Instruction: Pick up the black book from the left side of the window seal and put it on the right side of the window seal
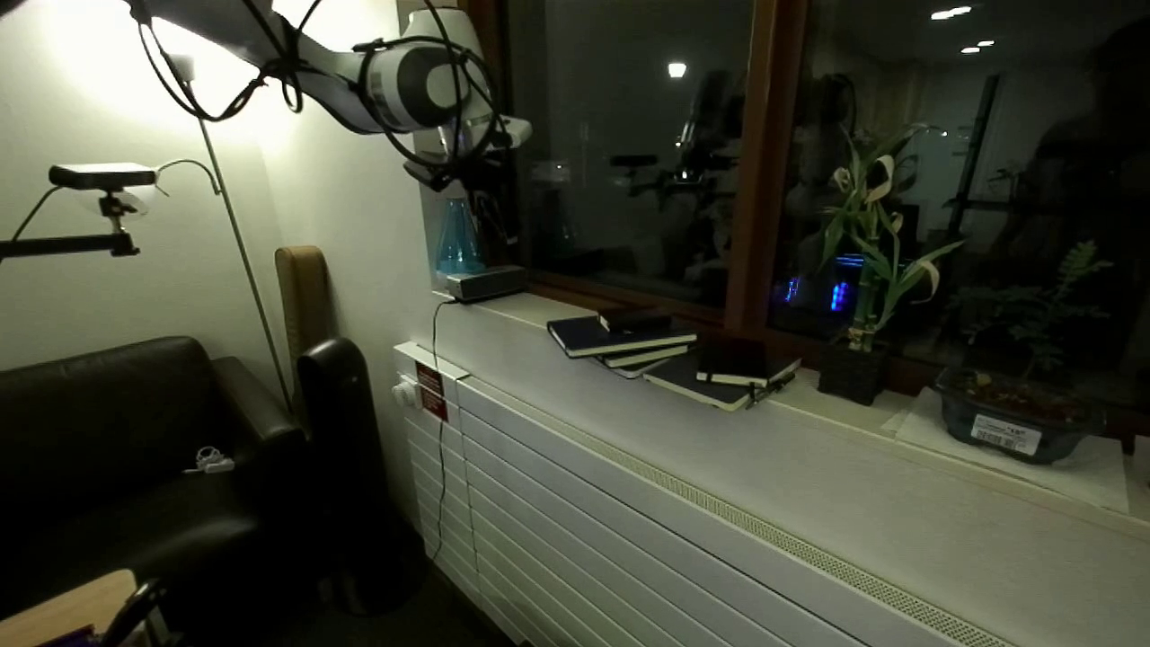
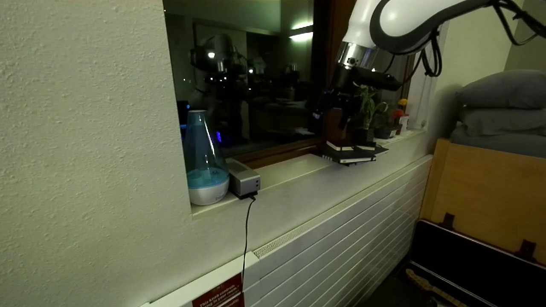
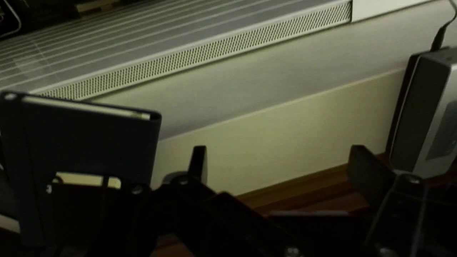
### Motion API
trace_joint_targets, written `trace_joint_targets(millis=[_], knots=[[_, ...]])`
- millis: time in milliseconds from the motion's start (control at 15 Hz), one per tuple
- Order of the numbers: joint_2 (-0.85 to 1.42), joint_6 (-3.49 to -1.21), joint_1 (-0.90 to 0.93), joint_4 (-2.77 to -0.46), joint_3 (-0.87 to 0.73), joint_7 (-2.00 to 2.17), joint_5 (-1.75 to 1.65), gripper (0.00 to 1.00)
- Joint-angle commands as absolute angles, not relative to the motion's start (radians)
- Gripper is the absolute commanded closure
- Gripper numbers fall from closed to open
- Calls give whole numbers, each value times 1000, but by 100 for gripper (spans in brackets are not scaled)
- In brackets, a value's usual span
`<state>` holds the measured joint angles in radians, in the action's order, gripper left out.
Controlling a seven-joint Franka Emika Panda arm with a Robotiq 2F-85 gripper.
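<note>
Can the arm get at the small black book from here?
Probably yes, after shifting across and down: the end effector is open and empty, and the small black book lies uncovered on a wider dark book. In the wrist view the small one sits left of the opening, not lined up.

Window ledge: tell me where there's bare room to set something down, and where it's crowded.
Bare: the ledge between the box and the books, with the window frame behind. Crowded: the end where the humidifier stands beside the box; the books themselves; and past them, where bamboo pot and planter leave only narrow gaps.
</note>
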<state>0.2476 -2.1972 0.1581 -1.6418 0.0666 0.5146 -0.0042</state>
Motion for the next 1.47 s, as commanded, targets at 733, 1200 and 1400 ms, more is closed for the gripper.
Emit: trace_joint_targets(millis=[733,1200,1400], knots=[[-220,-2219,180,-2347,203,515,9,0],[-208,-2201,172,-2349,232,505,33,0],[-208,-2201,172,-2349,232,505,33,0]])
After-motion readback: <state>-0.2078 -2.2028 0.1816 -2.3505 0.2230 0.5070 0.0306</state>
